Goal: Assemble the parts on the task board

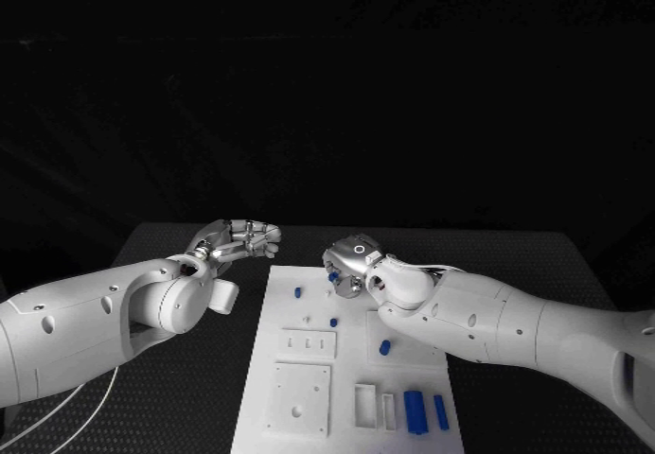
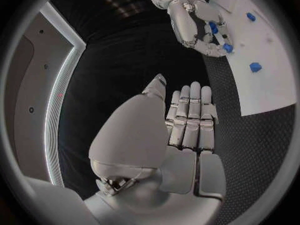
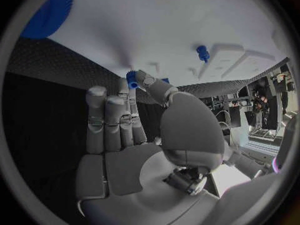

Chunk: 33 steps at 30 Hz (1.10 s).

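The white task board [image 1: 348, 312] lies in the middle of the black table. My right hand [image 1: 355, 265] hovers over its far end and pinches a small blue part [image 1: 333, 276] between thumb and a finger; the right wrist view shows that blue part [image 3: 132, 79] at the fingertips, just above the board [image 3: 156, 30]. My left hand [image 1: 246, 238] is off the board's far left corner, fingers curled in with nothing in them. In the left wrist view the left hand [image 2: 187, 125] is bare, and the right hand [image 2: 195, 27] is beyond it with the blue part [image 2: 227, 48].
Small blue parts lie on the board: one near the far left [image 1: 296, 292], one mid-board [image 1: 383, 347], and two long blue pieces [image 1: 414, 411] at the near end. White raised blocks [image 1: 309, 342] sit on the board's left half. A blue peg [image 3: 202, 53] stands in the board.
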Tool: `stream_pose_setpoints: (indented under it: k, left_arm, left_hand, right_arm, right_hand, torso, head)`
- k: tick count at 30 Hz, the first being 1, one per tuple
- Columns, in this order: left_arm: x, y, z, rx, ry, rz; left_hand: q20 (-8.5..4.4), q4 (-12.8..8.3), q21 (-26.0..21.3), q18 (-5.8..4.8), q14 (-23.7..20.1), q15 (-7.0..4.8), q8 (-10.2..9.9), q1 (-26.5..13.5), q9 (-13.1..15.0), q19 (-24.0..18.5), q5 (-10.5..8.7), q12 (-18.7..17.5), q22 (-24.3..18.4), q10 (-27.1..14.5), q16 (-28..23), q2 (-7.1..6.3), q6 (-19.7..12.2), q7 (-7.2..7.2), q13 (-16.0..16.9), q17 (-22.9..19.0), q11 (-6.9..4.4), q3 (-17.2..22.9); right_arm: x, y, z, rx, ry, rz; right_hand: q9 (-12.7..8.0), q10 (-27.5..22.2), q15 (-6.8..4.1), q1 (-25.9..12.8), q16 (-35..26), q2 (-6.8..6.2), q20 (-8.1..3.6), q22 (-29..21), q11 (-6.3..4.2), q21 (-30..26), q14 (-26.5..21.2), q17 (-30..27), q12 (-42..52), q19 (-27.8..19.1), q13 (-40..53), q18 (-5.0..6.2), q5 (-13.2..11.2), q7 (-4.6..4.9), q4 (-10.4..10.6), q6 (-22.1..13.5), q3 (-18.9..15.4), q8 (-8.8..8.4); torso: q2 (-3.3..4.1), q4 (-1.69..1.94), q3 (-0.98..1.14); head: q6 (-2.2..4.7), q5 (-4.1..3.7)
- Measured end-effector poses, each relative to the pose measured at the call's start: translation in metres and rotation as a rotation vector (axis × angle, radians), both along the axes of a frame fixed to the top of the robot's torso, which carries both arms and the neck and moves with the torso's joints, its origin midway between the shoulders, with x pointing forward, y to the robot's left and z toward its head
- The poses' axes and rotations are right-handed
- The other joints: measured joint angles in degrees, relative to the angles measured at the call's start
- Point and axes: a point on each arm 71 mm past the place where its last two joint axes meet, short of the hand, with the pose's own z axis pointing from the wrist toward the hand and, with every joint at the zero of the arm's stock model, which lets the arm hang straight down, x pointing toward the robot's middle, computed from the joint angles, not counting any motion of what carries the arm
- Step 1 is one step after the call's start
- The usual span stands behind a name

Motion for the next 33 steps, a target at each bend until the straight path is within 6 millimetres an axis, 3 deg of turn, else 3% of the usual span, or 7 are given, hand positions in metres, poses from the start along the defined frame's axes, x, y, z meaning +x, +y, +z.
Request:
stream_pose_setpoints:
  k: [9, 13, 20, 23, 28, 33]
  left_arm:
    - [0.0001, -0.0005, 0.0002, 0.0, 0.0, -0.001]
    - [0.0002, -0.0004, 0.0002, 0.0, 0.0, -0.001]
    - [0.0002, -0.0002, 0.0004, 0.0, 0.0, 0.0]
    - [0.0003, -0.0001, 0.0005, 0.0, 0.0, 0.0]
    - [0.0008, 0.001, 0.0007, 0.001, 0.0, 0.002]
    - [0.001, 0.0019, 0.0006, 0.002, 0.001, 0.004]
  left_hand:
    - [0.0, 0.0, 0.0, -0.01, 0.2, 0.21, 0.0, 0.0, 0.0, 0.0, 0.0, -0.2, 0.0, 0.0, 0.0, 0.0, 0.0, 0.0, 0.0, 0.1, 0.0, 0.0]
    - [0.0, 0.0, 0.0, -0.01, 0.2, 0.21, 0.0, 0.0, 0.0, 0.0, 0.0, -0.2, 0.0, 0.0, -0.2, 0.0, 0.0, 0.0, 0.0, 0.1, 0.0, 0.0]
    - [0.0, 0.0, 0.0, -0.01, 0.2, 0.21, 0.0, 0.0, 0.0, 0.0, 0.0, -0.2, 0.0, 0.0, -0.2, 0.0, 0.0, 0.0, 0.0, 0.1, 0.0, 0.0]
    - [0.0, 0.0, 0.0, -0.02, 0.2, 0.21, 0.0, 0.0, 0.0, 0.0, 0.0, -0.2, 0.0, 0.0, -0.2, 0.0, 0.0, 0.0, 0.0, 0.0, 0.0, 0.0]
    - [0.0, 0.0, 0.0, -0.01, 0.2, 0.21, -0.2, 0.0, 0.0, 0.0, 0.0, -0.2, 0.0, 0.0, -0.2, 0.0, 0.0, 0.0, 0.0, 0.1, 0.0, 0.0]
    - [0.0, 0.0, 0.0, -0.02, 0.2, 0.21, -0.2, 0.0, -0.1, 0.0, 0.0, -0.2, 0.0, 0.0, -0.2, 0.0, 0.0, 0.0, 0.0, 0.1, 0.0, 0.0]
  right_arm:
    - [0.0006, 0.0023, 0.0, -0.008, 0.006, 0.0]
    - [0.0012, 0.0021, -0.0007, -0.007, 0.011, -0.005]
    - [0.0025, 0.0002, -0.0024, 0.005, 0.032, -0.015]
    - [0.0027, -0.0002, -0.0021, 0.011, 0.037, -0.018]
    - [0.0024, -0.001, -0.0018, 0.022, 0.043, -0.021]
    - [0.0004, -0.0035, -0.0013, 0.034, 0.048, -0.02]
  right_hand:
    - [0.0, 0.0, -0.08, 0.0, 0.0, 0.0, -0.02, 0.0, -0.01, 0.0, -0.2, -0.1, 0.0, 0.0, 0.0, -0.01, 0.0, 0.02, 0.1, 0.0, 0.1, -0.18]
    - [0.0, -0.9, 0.0, 0.5, 0.0, -0.51, 0.04, 0.0, 0.45, 0.0, -0.3, -0.6, -0.8, -0.6, 0.0, 0.0, 0.0, 0.75, 1.0, -1.2, 1.3, -0.72]
    - [-1.4, -8.6, 2.84, 0.7, 0.0, -3.33, 0.38, 0.0, 3.21, -0.2, -0.2, -1.5, -2.7, -1.3, 2.8, 0.0, 0.4, 3.25, 1.4, -6.9, 1.5, -4.05]
    - [-1.7, -10.9, 3.73, 0.8, 0.0, -4.55, 0.6, 0.0, 3.66, -0.2, -0.3, -1.8, -2.7, -1.5, 1.6, -0.01, 0.3, 3.47, 1.2, -8.6, 0.8, -4.71]
    - [-1.8, -12.6, 4.06, 0.7, 0.0, -5.3, 0.79, 0.0, 4.42, -0.5, -0.5, -2.2, -2.7, -1.7, 0.5, -0.02, 0.3, 3.55, 1.2, -9.5, 0.0, -5.01]
    - [-1.8, -12.6, 4.06, 0.7, 0.0, -5.34, 0.8, 0.0, 4.42, -0.5, -0.5, -2.2, -2.6, -1.7, 0.1, -0.02, 0.3, 3.56, 1.2, -9.5, -0.4, -5.02]
  torso:
    - [0.03, 0.0, -0.02]
    - [0.05, -0.01, -0.03]
    - [0.07, -0.01, -0.07]
    - [0.08, 0.0, -0.09]
    - [0.09, -0.01, -0.09]
    - [0.1, -0.01, -0.05]
  head:
    - [-0.04, -0.02]
    - [-0.08, -0.02]
    - [-0.16, 0.03]
    - [-0.17, 0.07]
    - [-0.18, 0.08]
    - [-0.21, 0.09]
